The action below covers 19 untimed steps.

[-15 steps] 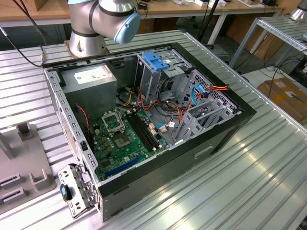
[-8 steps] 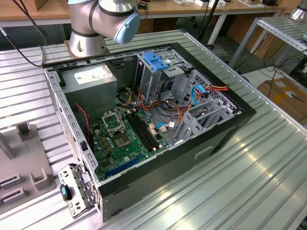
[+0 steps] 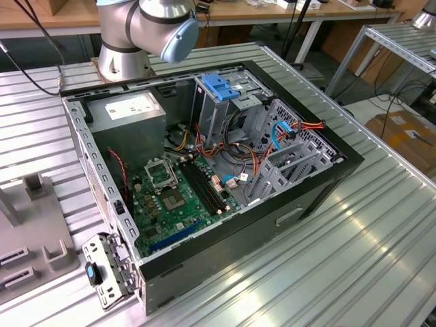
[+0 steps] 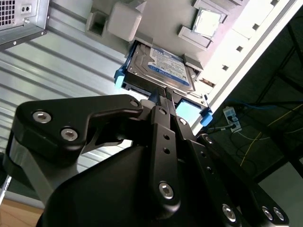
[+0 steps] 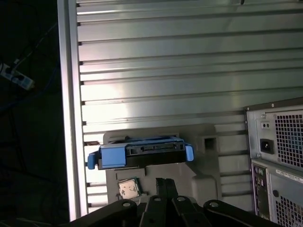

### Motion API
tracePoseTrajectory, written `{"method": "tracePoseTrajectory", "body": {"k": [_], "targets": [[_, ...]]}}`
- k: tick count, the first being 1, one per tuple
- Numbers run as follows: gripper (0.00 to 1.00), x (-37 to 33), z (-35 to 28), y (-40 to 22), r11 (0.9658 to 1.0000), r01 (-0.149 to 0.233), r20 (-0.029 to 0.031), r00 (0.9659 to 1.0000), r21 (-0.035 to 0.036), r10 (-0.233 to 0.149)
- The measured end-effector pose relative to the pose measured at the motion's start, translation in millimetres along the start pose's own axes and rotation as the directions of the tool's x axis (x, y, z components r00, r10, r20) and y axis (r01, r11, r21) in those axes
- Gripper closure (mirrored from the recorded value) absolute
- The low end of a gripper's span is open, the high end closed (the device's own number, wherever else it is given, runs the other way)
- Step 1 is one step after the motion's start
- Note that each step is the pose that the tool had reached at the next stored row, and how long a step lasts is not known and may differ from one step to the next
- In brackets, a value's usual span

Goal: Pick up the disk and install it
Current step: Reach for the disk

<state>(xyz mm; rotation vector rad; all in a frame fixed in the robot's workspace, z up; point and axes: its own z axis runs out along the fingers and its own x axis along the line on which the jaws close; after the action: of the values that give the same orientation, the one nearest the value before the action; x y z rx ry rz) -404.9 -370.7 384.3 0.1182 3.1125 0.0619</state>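
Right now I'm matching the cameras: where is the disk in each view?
Second wrist view: disk on the grey fixture, just beyond the gripper.
First wrist view: disk edge-on on that fixture.
Exterior view: shared landmark, the fixture, at the exterior view's left edge.

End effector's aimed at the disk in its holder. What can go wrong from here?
1. The disk sits in the grey holder close to the table's edge; a slipped grasp may tip it off.
2. A chip lies on the same holder beside it and might get knocked.
3. Cables crowd the case's drive bays; they may snag.
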Motion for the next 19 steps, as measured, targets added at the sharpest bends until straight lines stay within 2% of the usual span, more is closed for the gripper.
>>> {"method": "tracePoseTrajectory", "body": {"k": [3, 7, 8, 11, 14, 19], "targets": [[0.89, 5.6, 5.2, 3.7, 1.0000, 0.000, 0.0002, 1.0000, 0.0015, 0.000], [0.89, 8.6, 11.1, 5.7, 1.0000, 0.000, 0.0000, 1.0000, 0.0031, 0.000], [0.89, 9.5, 15.0, 6.5, 1.0000, 0.000, -0.0006, 1.0000, 0.0038, 0.000], [0.89, 10.7, 17.7, 8.0, 1.0000, 0.000, -0.0006, 1.0000, 0.0040, 0.000], [0.89, 17.2, 21.7, 12.1, 1.0000, 0.000, -0.0006, 1.0000, 0.0043, 0.000], [0.89, 21.0, 26.4, 14.0, 1.0000, 0.000, -0.0007, 1.0000, 0.0051, 0.000]]}}
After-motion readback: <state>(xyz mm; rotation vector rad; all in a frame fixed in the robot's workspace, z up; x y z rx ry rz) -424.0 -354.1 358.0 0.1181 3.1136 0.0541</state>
